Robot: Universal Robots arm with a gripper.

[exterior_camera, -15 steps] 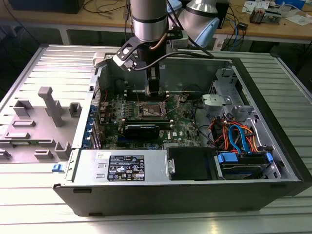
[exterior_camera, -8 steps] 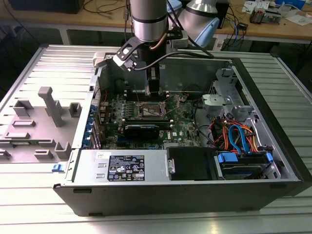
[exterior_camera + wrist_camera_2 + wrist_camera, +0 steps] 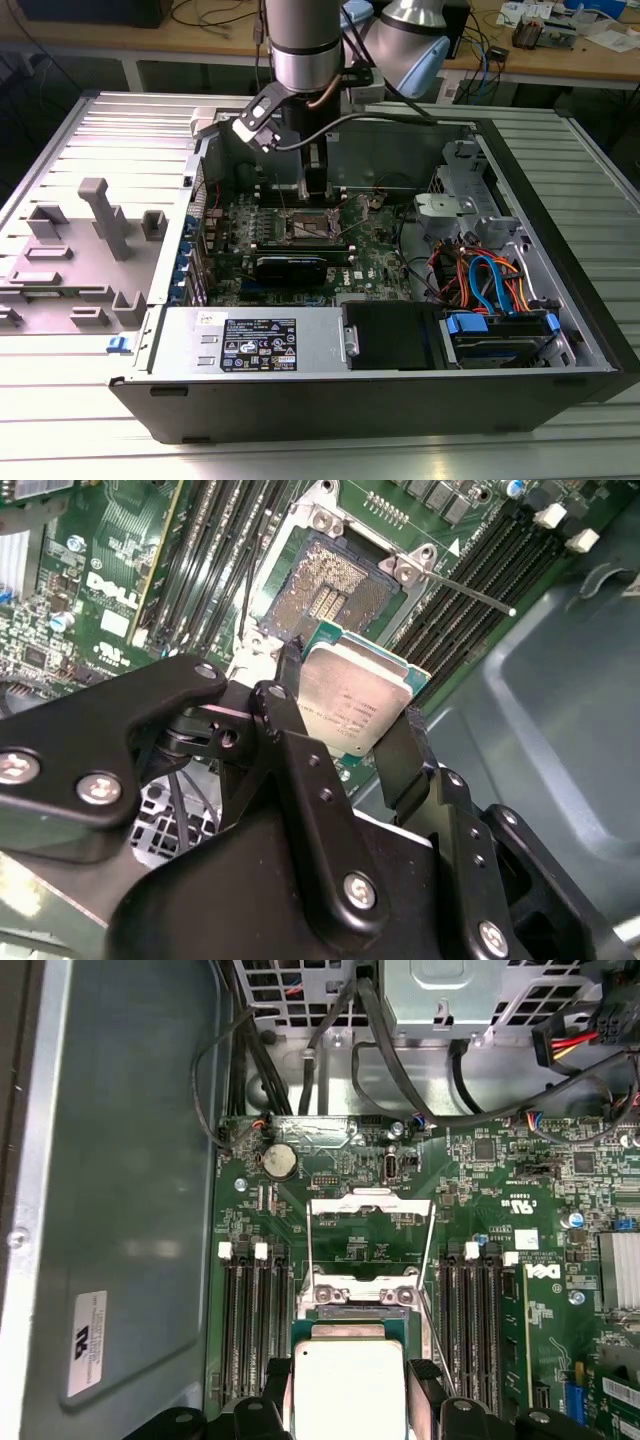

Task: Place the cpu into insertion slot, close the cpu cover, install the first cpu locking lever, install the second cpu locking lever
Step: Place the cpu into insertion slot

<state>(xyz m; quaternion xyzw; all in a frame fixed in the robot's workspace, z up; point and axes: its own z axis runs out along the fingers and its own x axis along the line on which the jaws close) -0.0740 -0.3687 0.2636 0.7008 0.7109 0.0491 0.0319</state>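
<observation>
Gripping the small flat square silver-topped cpu [image 3: 355, 695] by its edges, the black fingers [image 3: 400, 765] hold it clear of the bare dark-framed square insertion slot [image 3: 325, 590] just beyond their tips; placing is in hand, and seating likely calls for a level, squared-up approach

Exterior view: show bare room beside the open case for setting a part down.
Free: ribbed grey metal tabletop along the black computer case's near wall. Crowded: grey plastic fixtures on the exterior view's left; coloured cables inside.

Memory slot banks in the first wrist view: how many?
2: one bank on one side of the cpu, one on the other; the gripper hides part of each.
</observation>
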